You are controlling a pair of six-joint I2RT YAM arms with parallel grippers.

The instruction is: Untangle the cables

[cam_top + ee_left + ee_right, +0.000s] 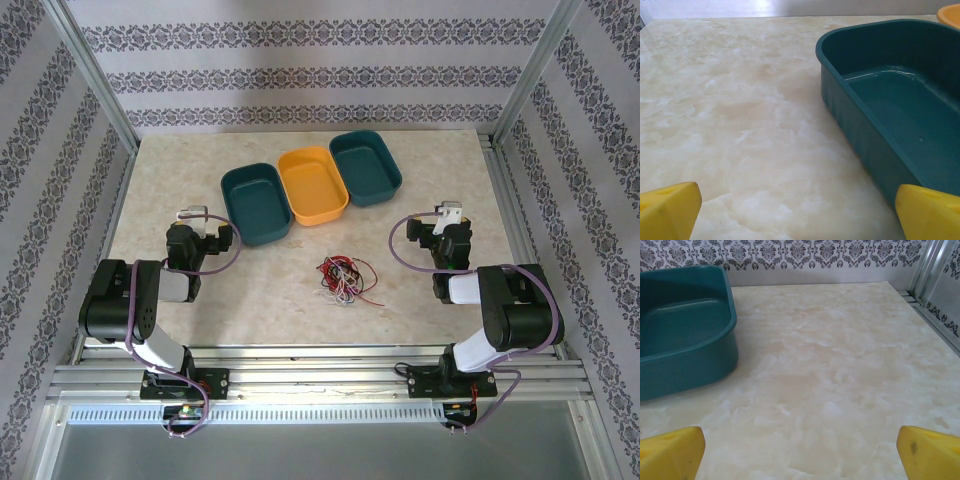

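Through the left wrist camera I see pale marbled worktop (740,110) running to the far edge. A dark teal tray (855,127) sits on the right, and the rim of an orange tray (950,12) shows at the far right corner. The left fingers (667,210) stand wide apart, with a yellow tip in each near corner.

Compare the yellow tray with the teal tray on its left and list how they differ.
Colour: the yellow tray is orange-yellow, the left teal tray dark blue-green.
Place: the yellow tray sits in the middle of the row, the left teal tray at the row's left end, set a little nearer the front.
Neighbours: the yellow tray has a tray on each side, the left teal tray on one side.
Both are empty, upright, rounded oblongs of like shape.
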